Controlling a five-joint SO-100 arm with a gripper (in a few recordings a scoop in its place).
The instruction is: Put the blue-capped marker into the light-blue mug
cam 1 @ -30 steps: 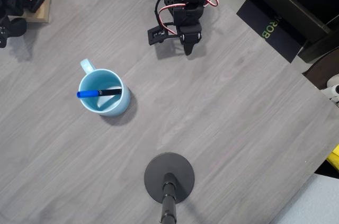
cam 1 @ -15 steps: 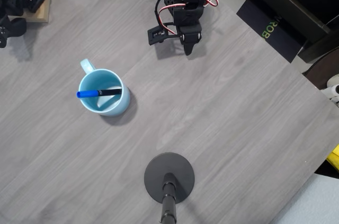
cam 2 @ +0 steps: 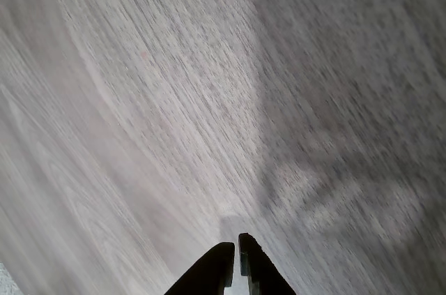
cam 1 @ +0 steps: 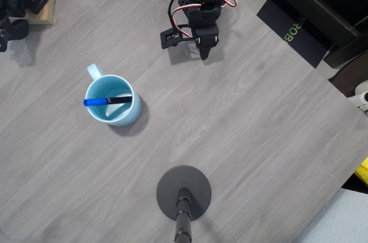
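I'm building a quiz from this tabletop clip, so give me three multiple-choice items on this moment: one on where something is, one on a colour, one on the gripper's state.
1. Where is the marker?
A. Lying flat on the table
B. In the mug, leaning on its rim
C. Held in the gripper

2. What colour is the marker's cap?
A. Red
B. Green
C. Blue

3. How do the gripper's fingers stand?
A. Closed with nothing between them
B. Wide open
C. Clamped on the mug handle

Answers:
1. B: in the overhead view the marker sits inside the mug, with its cap end sticking out over the left rim.
2. C: the cap is bright blue against the black barrel.
3. A: in the wrist view the gripper has its tips nearly touching over the bare table, and in the overhead view it sits far from the mug.
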